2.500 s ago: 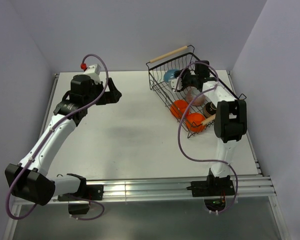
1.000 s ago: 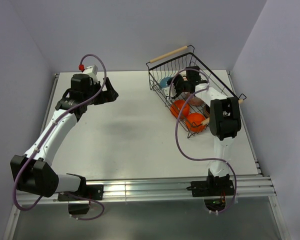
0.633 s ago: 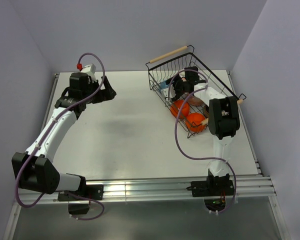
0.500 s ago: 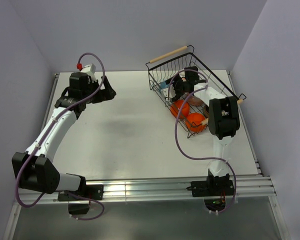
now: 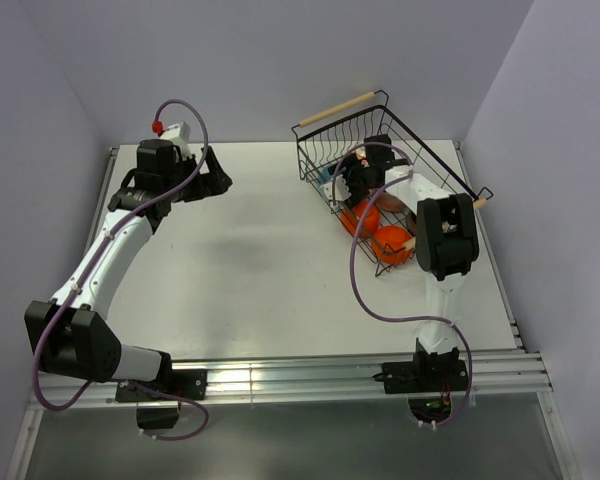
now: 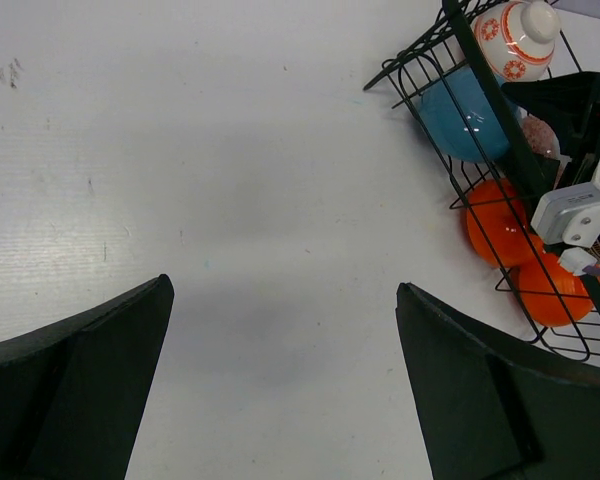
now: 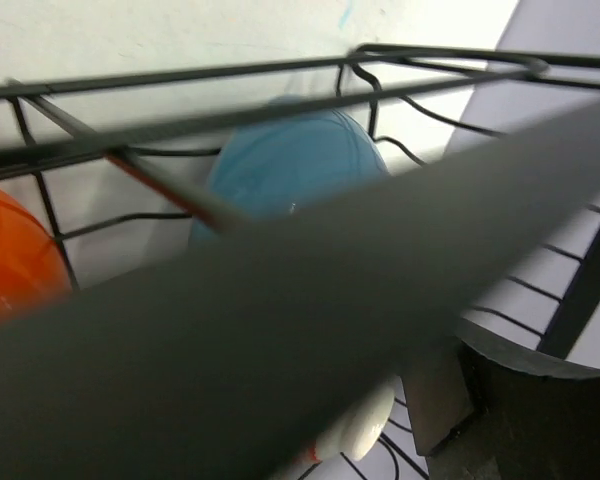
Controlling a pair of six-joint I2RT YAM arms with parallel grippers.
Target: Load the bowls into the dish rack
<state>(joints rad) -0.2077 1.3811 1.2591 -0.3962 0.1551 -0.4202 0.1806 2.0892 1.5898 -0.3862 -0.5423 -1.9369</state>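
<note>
The dish rack (image 5: 430, 147), black wire with a wooden handle (image 5: 338, 108), stands at the back right. Two orange bowls (image 5: 365, 215) (image 5: 392, 243) lie in it. The left wrist view also shows the blue bowl (image 6: 460, 115) and the orange-and-white patterned bowl (image 6: 515, 35) inside the rack (image 6: 480, 60). My right gripper (image 5: 352, 180) reaches into the rack near the blue bowl (image 7: 280, 160). Its jaws stand apart, and the patterned bowl's pale rim (image 7: 365, 430) lies just off one finger (image 7: 435, 390). A blurred grey band hides much of that view. My left gripper (image 5: 215, 180) (image 6: 283, 287) hangs open over bare table.
White table (image 5: 270, 260) bounded by grey walls at the back and both sides. A metal rail (image 5: 300, 375) runs along the near edge with both arm bases on it. The right arm's purple cable (image 5: 365, 290) loops beside the rack.
My right gripper has sunk further left into the rack and opened, letting go of the pale bowl it carried. The left arm has drawn back slightly toward the far left.
</note>
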